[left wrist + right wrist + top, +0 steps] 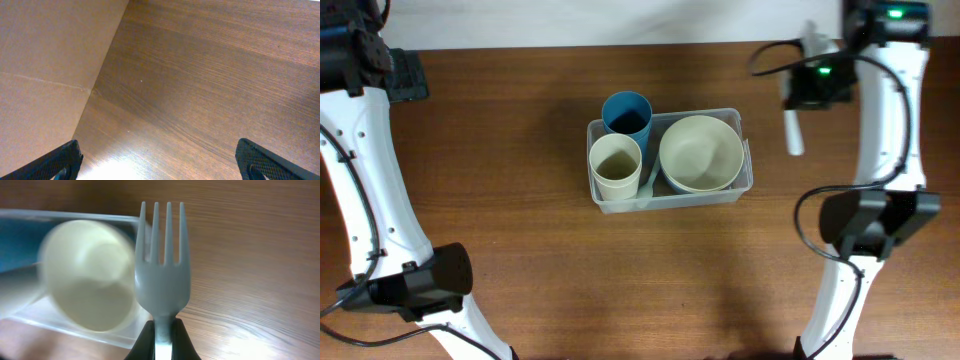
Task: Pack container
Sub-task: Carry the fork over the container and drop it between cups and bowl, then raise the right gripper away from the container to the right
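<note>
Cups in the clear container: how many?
2: blue cup at the container's top-left corner in the overhead view; cream cup just below it, left of the bowl. Nested cups, if any, would be hidden.

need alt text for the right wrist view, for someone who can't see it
The right gripper is shut on the handle of a pale plastic fork, tines pointing up in the frame. Behind it, blurred, a cream bowl sits in the clear container on a brown wooden table.

I see a brown wooden table (520, 250), a blue plastic cup (626, 113), a cream cup (615, 165), a round cream bowl (700, 153), a white plastic fork (161, 280).
</note>
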Controlling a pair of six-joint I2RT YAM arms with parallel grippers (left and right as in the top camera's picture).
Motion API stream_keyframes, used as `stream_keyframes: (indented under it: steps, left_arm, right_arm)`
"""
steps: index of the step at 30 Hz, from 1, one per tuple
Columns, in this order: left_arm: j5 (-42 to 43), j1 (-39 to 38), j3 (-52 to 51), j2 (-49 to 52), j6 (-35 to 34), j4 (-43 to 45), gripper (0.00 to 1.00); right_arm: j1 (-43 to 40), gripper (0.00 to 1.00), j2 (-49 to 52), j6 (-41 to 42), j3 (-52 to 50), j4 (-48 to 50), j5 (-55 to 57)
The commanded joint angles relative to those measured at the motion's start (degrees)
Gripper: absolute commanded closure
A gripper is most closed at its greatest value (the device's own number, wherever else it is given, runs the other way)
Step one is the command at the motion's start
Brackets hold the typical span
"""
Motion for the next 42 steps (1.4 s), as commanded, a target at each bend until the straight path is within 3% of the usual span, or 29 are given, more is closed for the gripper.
stream_keyframes:
  steps: [1,19,23,30,42]
  left_arm:
    - [-0.6,0.4,0.9,0.3,-0.2,0.0,0.00]
    - [-0.6,0.4,0.9,0.3,-0.2,0.0,0.00]
    - [-0.6,0.4,0.9,0.3,-0.2,0.0,0.00]
    - [-0.6,0.4,0.9,0.3,-0.2,0.0,0.00]
    - [-0.6,0.4,0.9,0.3,-0.2,0.0,0.00]
  right_arm:
    - [5.0,0.96,-0.4,4.7,1.1,-0.2,-3.7]
    - [19.0,0.96,-0.4,30.4,1.1,7.4,-5.9]
    - [22.2,0.96,-0.3,34.0,0.6,8.3,-1.7]
    - [25.0,0.96,-0.3,37.4,-1.8,9.9,5.6]
    - [25.7,0.91,-0.3,40.1,-11.2,16.4,0.8]
